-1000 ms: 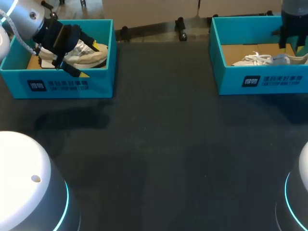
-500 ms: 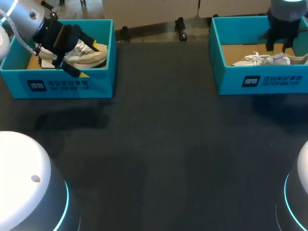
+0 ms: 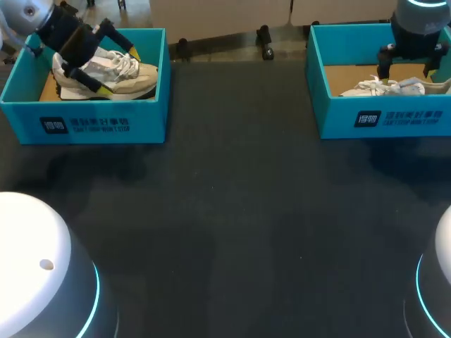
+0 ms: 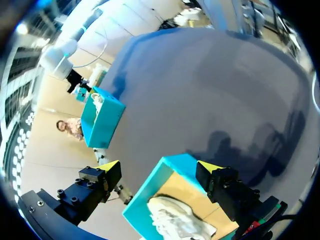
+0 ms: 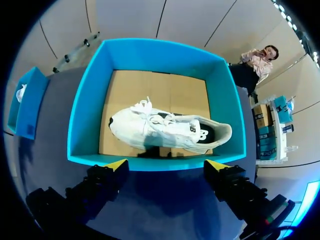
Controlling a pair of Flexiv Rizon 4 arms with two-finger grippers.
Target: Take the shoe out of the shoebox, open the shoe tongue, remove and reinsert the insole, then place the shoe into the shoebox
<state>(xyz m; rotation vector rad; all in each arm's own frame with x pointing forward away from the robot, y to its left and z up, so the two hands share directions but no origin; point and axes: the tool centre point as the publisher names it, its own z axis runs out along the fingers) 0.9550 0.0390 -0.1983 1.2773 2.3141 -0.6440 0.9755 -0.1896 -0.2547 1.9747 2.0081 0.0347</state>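
Head view: upper left, the left gripper (image 3: 118, 72) hangs spread over the cream shoe (image 3: 141, 77) in its box (image 3: 106, 121). Upper right, the right gripper (image 3: 406, 70), also spread, sits above a white shoe (image 3: 393, 87) in the other box (image 3: 416, 116), both likely lining up grasps.

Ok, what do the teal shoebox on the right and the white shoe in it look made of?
The open teal shoebox looks like cardboard: matte teal walls, bare brown floor with a seam line. The white lace-up shoe seems matte fabric or synthetic, with white laces; the exact textile is too small to tell.
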